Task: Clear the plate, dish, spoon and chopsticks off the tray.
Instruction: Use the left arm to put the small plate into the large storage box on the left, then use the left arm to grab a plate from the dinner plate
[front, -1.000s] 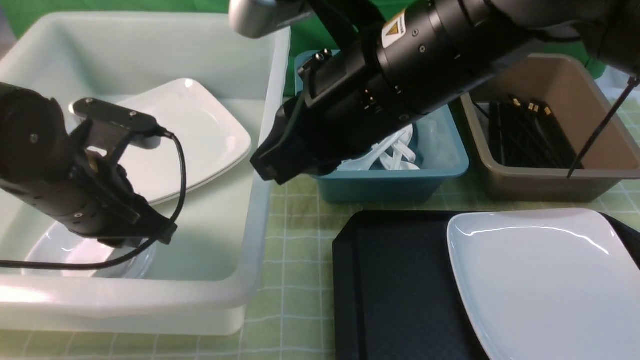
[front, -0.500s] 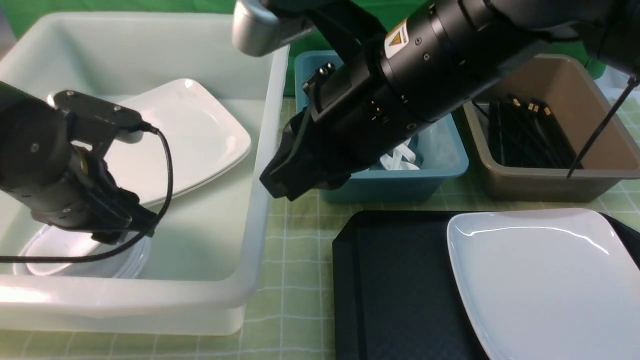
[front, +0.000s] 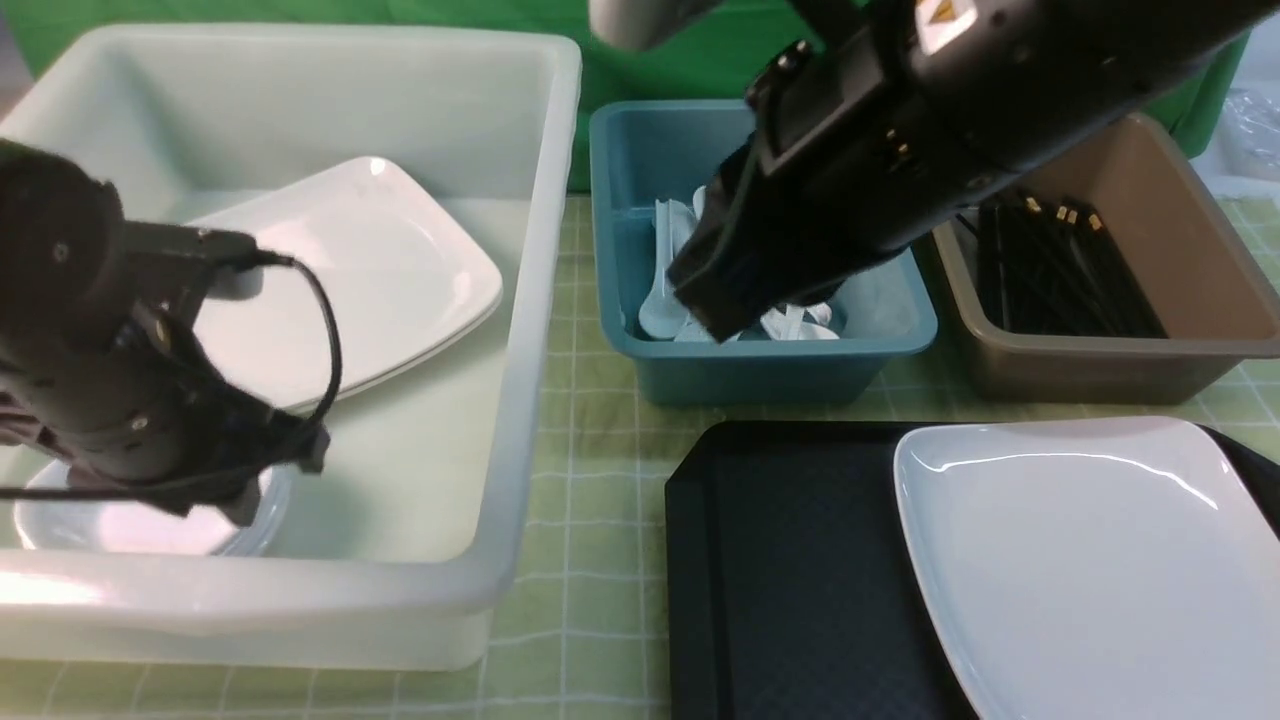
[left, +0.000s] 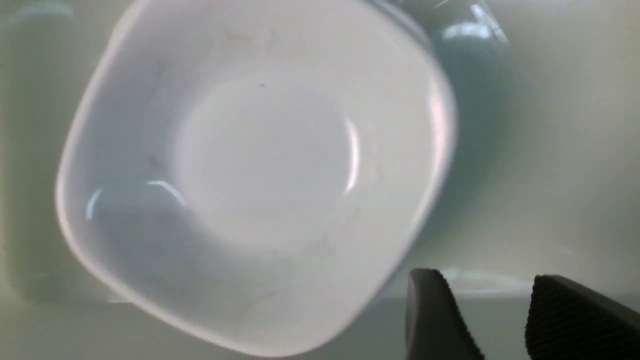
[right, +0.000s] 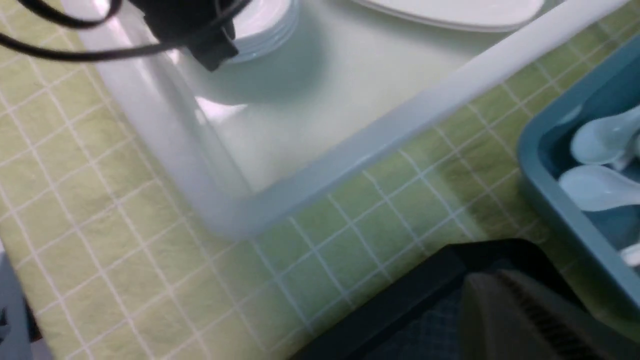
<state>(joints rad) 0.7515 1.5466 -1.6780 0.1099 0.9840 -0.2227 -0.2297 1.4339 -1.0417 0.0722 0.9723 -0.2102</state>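
Observation:
The large white plate (front: 1090, 560) lies on the right half of the black tray (front: 780, 560). The tray's left half is bare. A small deep white dish (left: 260, 165) rests on a stack of dishes (front: 100, 525) in the near left corner of the white tub. My left gripper (left: 482, 280) hangs open just beside it, with nothing between its fingers. My right gripper (front: 705, 305) is shut and empty above the teal bin's front, where several white spoons (front: 660, 290) lie. Black chopsticks (front: 1060, 270) lie in the brown tub.
The white tub (front: 540, 300) fills the left side and also holds stacked large plates (front: 370, 270). The teal bin (front: 760, 370) and brown tub (front: 1100, 375) stand behind the tray. A green checked cloth (front: 590, 560) covers the table between tub and tray.
My right arm has swung right and up, from the white tub's rim to over the teal bin. My left arm has shifted slightly left over the dish stack.

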